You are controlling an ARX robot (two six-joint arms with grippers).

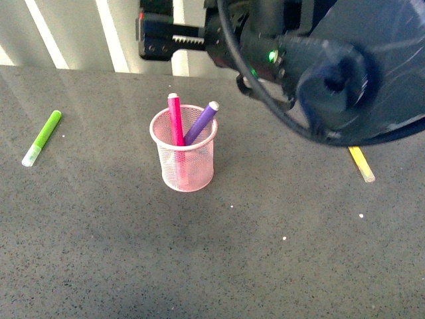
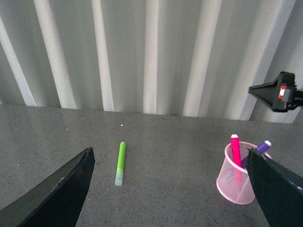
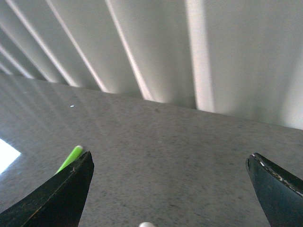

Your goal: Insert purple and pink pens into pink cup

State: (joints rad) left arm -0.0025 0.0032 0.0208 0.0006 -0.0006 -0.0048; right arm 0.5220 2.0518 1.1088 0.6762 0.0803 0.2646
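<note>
The pink cup [image 1: 184, 159] stands upright in the middle of the grey table. The pink pen [image 1: 175, 119] and the purple pen [image 1: 202, 121] stand inside it, caps up, the purple one leaning right. The left wrist view shows the cup [image 2: 234, 187] with both pens, beside the edge of one finger. My left gripper [image 2: 173, 189] is open and empty, well back from the cup. My right gripper [image 3: 170, 189] is open and empty, raised above and behind the cup. A whitish cap tip [image 3: 147, 224] shows at the edge of its view.
A lime-green marker [image 1: 43, 137] lies at the table's left. A yellow marker [image 1: 362, 164] lies at the right, partly under my right arm [image 1: 319, 73]. A white ribbed wall [image 2: 151, 56] stands behind the table.
</note>
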